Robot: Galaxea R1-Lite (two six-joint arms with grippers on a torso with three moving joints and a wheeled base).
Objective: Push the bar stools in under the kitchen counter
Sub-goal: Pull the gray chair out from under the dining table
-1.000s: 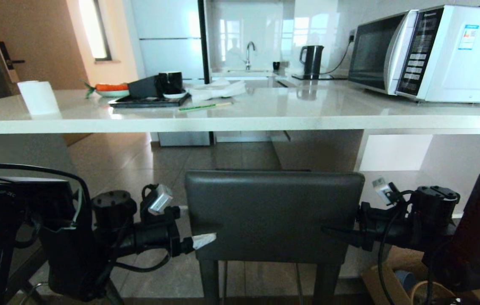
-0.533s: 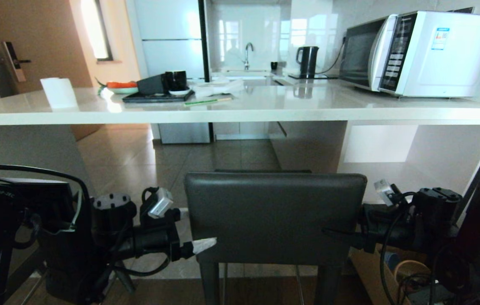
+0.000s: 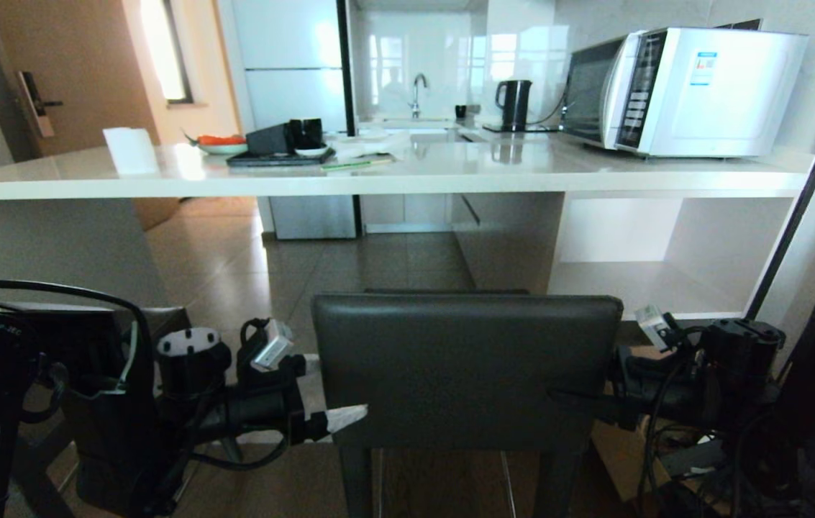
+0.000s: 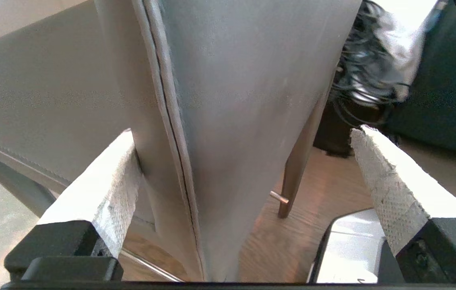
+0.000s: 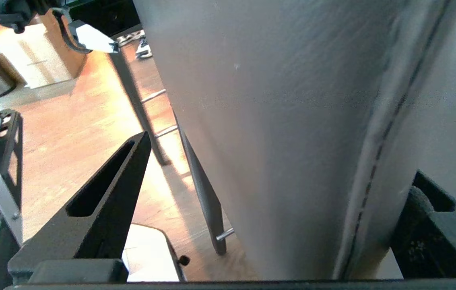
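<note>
- Jaws spread wide: the left gripper (image 4: pixel 244 177) and right gripper (image 5: pixel 276 193) are set astride the dark-grey leather stool backrest (image 3: pixel 466 367).
- The glossy white countertop (image 3: pixel 407 176) is seen ahead.

The bar stool (image 3: pixel 466 367) backrest sits between the left gripper (image 3: pixel 349 403) and right gripper (image 3: pixel 565 396); the kitchen counter (image 3: pixel 378 180) lies beyond both.
</note>
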